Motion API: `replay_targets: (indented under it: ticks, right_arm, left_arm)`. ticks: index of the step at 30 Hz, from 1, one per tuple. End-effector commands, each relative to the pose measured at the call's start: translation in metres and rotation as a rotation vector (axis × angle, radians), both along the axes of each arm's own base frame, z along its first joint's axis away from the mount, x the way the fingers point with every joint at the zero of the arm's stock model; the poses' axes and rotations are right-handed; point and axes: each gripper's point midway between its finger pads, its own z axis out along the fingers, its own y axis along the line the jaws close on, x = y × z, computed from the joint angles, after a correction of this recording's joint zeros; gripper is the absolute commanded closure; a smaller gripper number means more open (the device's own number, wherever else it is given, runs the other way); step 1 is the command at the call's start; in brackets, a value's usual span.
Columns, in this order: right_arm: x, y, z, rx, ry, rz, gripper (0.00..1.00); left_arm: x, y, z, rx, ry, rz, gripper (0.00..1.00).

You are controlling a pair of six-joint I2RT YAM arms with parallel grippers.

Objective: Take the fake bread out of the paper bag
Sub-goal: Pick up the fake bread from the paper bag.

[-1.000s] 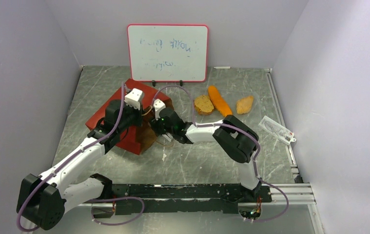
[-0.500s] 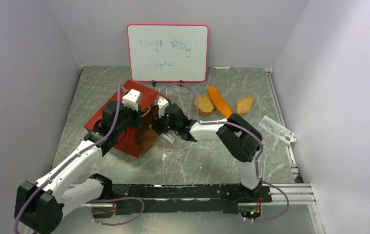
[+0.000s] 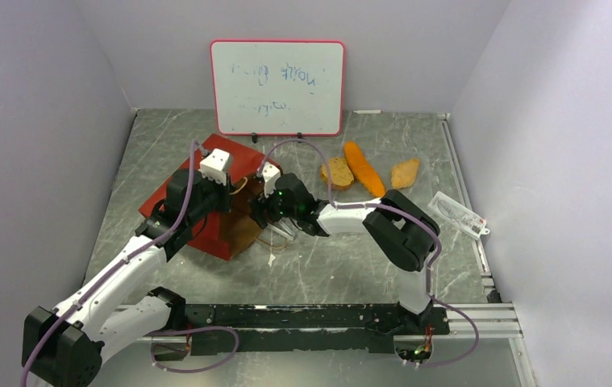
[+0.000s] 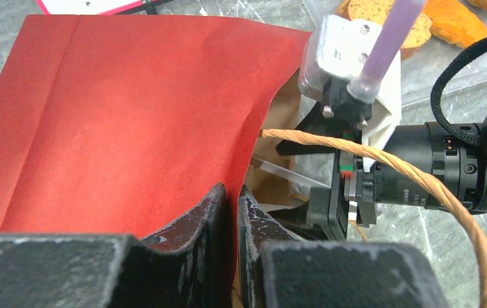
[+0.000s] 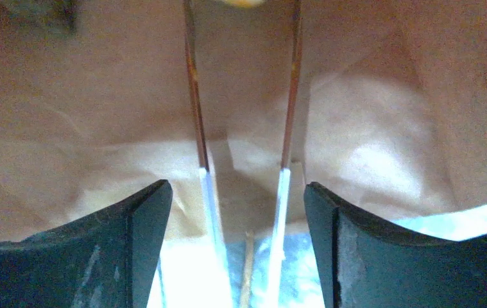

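Note:
The red paper bag (image 3: 193,211) lies on its side, its mouth facing right. My left gripper (image 3: 223,193) is shut on the bag's upper mouth edge (image 4: 253,138) and holds it up; its jaws (image 4: 233,192) pinch the red paper. My right gripper (image 3: 264,211) is open at the bag's mouth, looking into the kraft inside (image 5: 356,115). A small orange piece (image 5: 244,2) shows at the far end inside. A round brown slice (image 3: 337,172), a long orange loaf (image 3: 364,168) and a tan roll (image 3: 405,172) lie on the table to the right.
A whiteboard (image 3: 278,87) stands at the back. A flat clear packet (image 3: 457,214) lies at the right. An orange-tan handle loop (image 4: 420,186) arcs over my right wrist. Two thin clear strips (image 5: 205,186) reach ahead between my right fingers. Walls close in on three sides.
My left gripper has shifted a little left and to the front with the bag edge. My right wrist has moved slightly right at the bag's mouth.

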Motion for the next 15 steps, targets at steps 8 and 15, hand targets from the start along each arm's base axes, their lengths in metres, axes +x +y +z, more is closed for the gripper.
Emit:
replay_targets:
  ticks: [8,15]
  right_arm:
    - [-0.01,-0.028,-0.018,-0.09,-0.051,-0.032,0.18]
    - [-0.011,-0.023,-0.028,-0.087,-0.039,-0.012,0.19]
  left_arm:
    - [-0.003,-0.012,0.01,-0.026,0.033,-0.047,0.93]
    - [-0.004,-0.014,0.013,-0.038,0.043,-0.056,0.93]
